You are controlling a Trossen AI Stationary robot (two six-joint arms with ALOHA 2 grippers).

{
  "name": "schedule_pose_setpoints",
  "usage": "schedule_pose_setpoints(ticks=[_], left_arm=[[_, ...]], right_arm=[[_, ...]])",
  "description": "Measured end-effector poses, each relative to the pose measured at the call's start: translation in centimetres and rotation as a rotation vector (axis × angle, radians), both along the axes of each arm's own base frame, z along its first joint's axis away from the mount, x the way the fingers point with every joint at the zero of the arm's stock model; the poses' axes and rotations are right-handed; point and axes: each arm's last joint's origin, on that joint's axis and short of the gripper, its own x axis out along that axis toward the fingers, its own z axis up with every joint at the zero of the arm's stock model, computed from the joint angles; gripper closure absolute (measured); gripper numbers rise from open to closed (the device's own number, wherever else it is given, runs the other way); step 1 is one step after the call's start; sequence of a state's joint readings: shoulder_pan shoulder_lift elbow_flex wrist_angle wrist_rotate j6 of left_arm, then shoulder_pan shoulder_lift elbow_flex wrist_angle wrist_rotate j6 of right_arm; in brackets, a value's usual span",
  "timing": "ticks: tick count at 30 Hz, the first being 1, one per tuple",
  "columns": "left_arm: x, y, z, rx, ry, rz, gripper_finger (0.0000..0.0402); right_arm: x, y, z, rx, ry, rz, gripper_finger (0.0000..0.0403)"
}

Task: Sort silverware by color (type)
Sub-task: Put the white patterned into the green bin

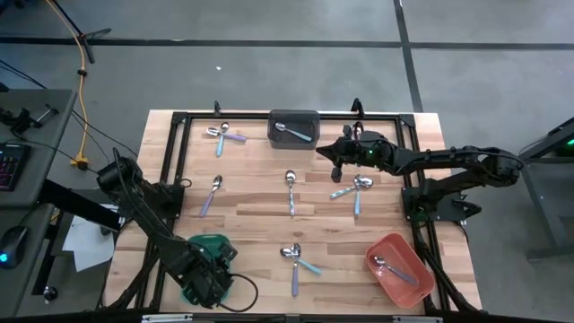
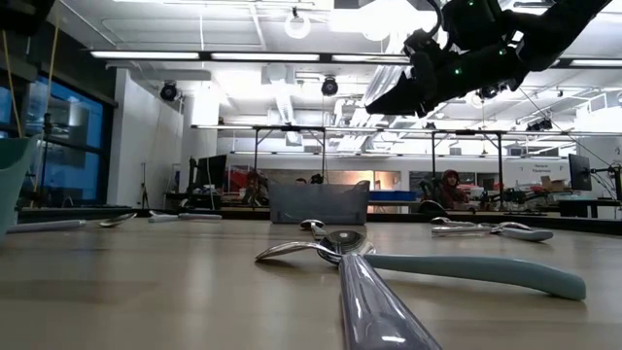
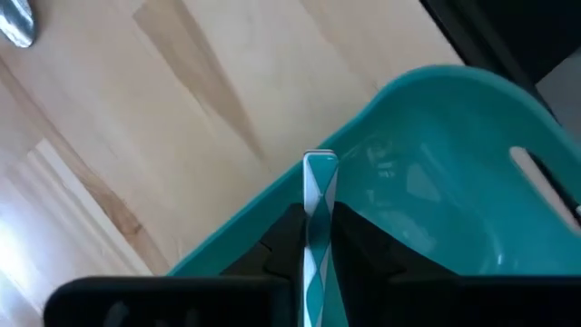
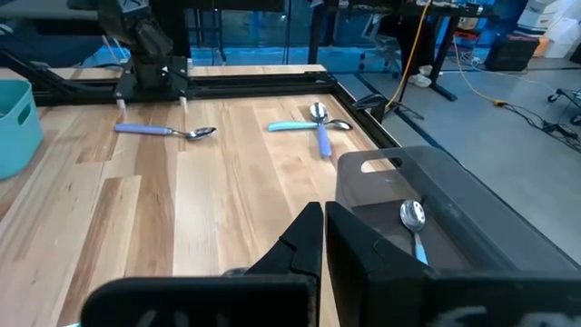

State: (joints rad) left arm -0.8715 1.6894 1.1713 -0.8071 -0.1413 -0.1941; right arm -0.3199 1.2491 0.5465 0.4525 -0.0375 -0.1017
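My left gripper (image 3: 318, 250) hangs over the near-left green bin (image 1: 212, 240), above its rim (image 3: 272, 195), and is shut on a thin light-blue spoon handle. A pale-edged grip slot is cut in that bin's wall. My right gripper (image 4: 322, 232) is shut and empty, raised above the table (image 2: 389, 97) just right of the dark grey bin (image 1: 294, 127), in which a light-blue spoon (image 4: 414, 221) lies. Loose spoons lie flat on the wood: a crossed pair far left (image 1: 224, 135), a lavender one (image 1: 213, 193), one at centre (image 1: 290, 190), a pair (image 1: 355, 188) and a near pair (image 1: 294, 260). My left gripper pinches the light-blue spoon handle (image 3: 320, 182) between its two fingers (image 3: 286, 241), with the fingers lying along it. The handle's free end (image 3: 320, 159) sticks out past the fingertips, lifted clear over the green bin's rim. The spoon's bowl is hidden behind the gripper.
A red bin (image 1: 401, 269) with one spoon in it sits at the near right corner. A dark metal frame (image 1: 179, 121) runs around the table's edges. Bare wood lies between the spoon groups. People and desks show far behind the table in the low view.
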Motion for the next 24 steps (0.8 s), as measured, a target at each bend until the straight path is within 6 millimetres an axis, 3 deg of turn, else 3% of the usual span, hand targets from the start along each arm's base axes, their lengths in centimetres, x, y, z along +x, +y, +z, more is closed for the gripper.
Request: schedule_pose_setpoints(ticks=[24], left_arm=[[-0.02, 0.03, -0.01, -0.038, 0.018, 0.146, 0.0357]], right_arm=[[-0.02, 0.01, -0.08, 0.001, 0.008, 0.000, 0.0403]])
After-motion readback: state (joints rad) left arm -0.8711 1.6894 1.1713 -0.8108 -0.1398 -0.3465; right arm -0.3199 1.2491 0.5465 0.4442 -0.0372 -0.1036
